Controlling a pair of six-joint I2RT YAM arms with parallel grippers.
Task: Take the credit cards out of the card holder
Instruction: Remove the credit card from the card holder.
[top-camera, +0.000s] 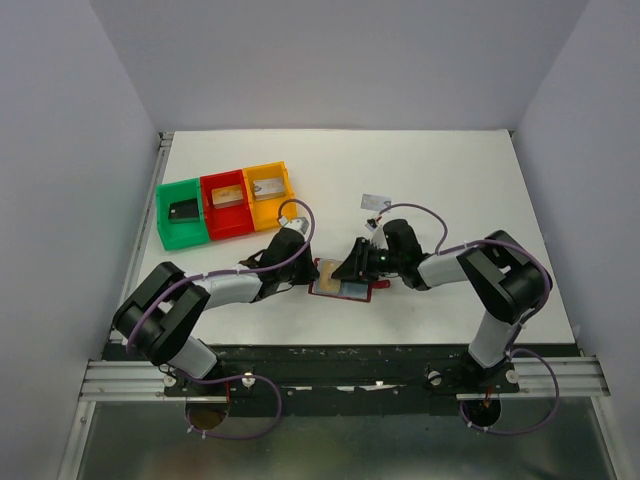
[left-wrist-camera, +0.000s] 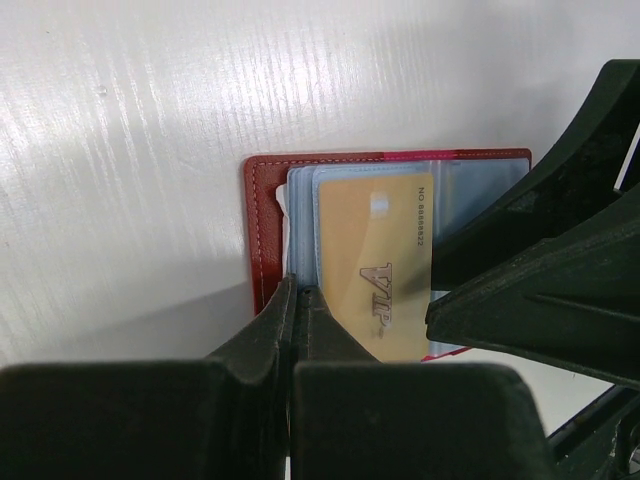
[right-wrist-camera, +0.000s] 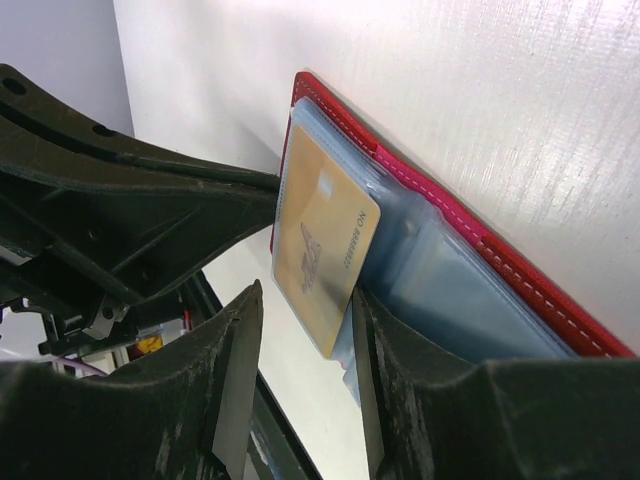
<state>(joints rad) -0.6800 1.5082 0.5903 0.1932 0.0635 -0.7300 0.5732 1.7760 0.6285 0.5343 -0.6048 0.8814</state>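
My left gripper (left-wrist-camera: 298, 292) is shut, tips pressed on the edge of the card holder (left-wrist-camera: 262, 220). I judge this a pin, so it stays flat and open on the table (top-camera: 450, 170). The right gripper (right-wrist-camera: 305, 325) stands open astride the gold card (right-wrist-camera: 325, 235), which pokes from its sleeve; contact I cannot tell. Cards behind it are hidden.

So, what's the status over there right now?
Left tool shut, tips on card holder edge. Right tool open, fingers either side of gold card. Bins stand side by side.
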